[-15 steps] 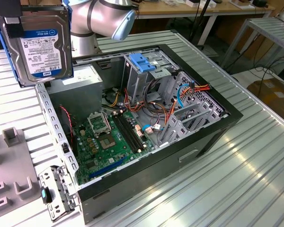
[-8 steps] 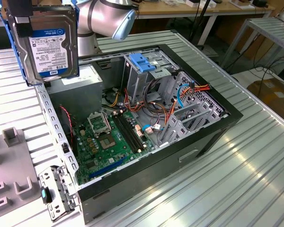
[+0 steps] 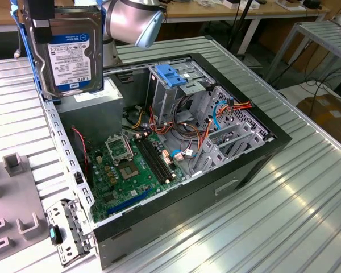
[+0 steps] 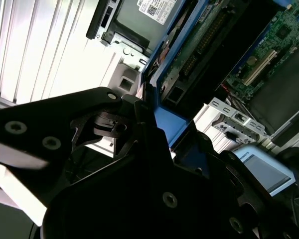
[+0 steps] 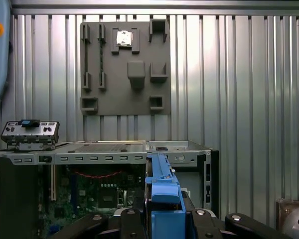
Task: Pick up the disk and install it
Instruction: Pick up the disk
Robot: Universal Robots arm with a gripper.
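Observation:
The disk [image 3: 68,54] hangs on edge high at the exterior view's left, its white label with a blue band facing the camera. It is over the rear corner of the open computer case [image 3: 244,165], above the grey power-supply box [image 3: 94,102]. My gripper [image 3: 42,24] is shut on the disk's upper part, one black finger across its face. In the first wrist view the disk's blue rail [image 5: 162,191] runs out from between the black fingers [image 5: 209,221] towards the case. In the second wrist view the blue rail [image 4: 172,124] and the disk's circuit-board side [image 4: 199,47] show beyond the gripper body.
Inside the case lie a green motherboard [image 3: 131,165], cables and a metal drive cage topped by a blue latch plate [image 3: 170,74]. A grey fixture board [image 5: 124,64] lies on the ribbed table to the left of the case. A metal bracket [image 3: 68,227] sticks out at the case's near corner.

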